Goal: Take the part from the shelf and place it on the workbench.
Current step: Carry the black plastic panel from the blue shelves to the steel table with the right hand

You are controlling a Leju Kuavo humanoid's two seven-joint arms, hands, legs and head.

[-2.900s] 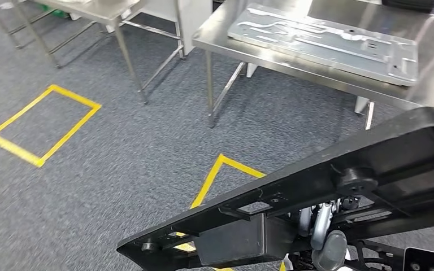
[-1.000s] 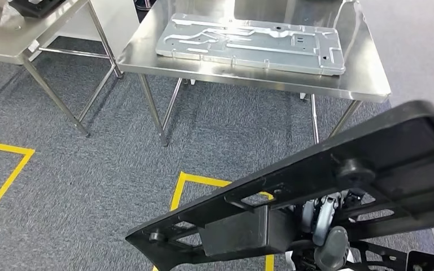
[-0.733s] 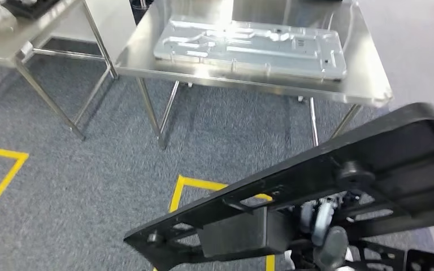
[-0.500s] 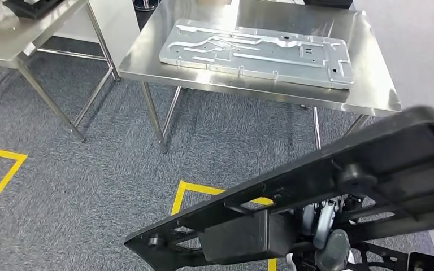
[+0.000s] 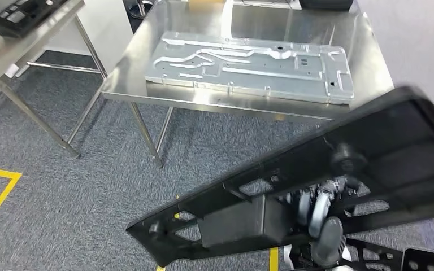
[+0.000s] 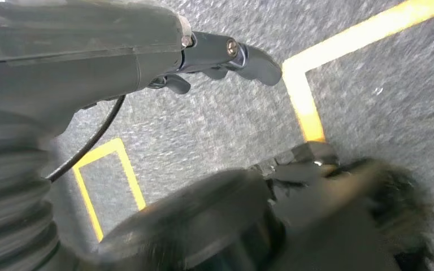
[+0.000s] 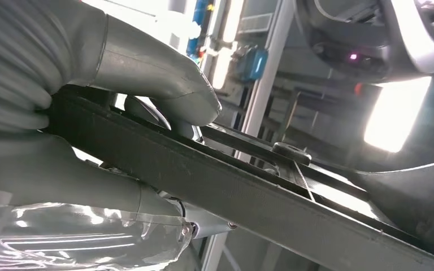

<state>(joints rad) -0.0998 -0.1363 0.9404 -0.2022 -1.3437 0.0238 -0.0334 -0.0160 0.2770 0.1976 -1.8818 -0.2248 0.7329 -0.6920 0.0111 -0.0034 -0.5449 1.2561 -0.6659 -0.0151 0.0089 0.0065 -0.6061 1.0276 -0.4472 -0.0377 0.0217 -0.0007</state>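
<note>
You have the steel surface (image 5: 373, 62) straight ahead of you, and a big silver plate (image 5: 248, 66) lies flat on it. The long black part (image 5: 316, 186) is nearer to you than the surface, up in the air and tilted, not yet over it. It looks stiff, long and full of holes, so I think it will swing if you hold just one end. Your right hand (image 7: 90, 124) has its fingers (image 7: 169, 90) clamped on a bar of the part. Your left hand (image 6: 147, 56) hangs over the floor; its fingers look curled, holding nothing
</note>
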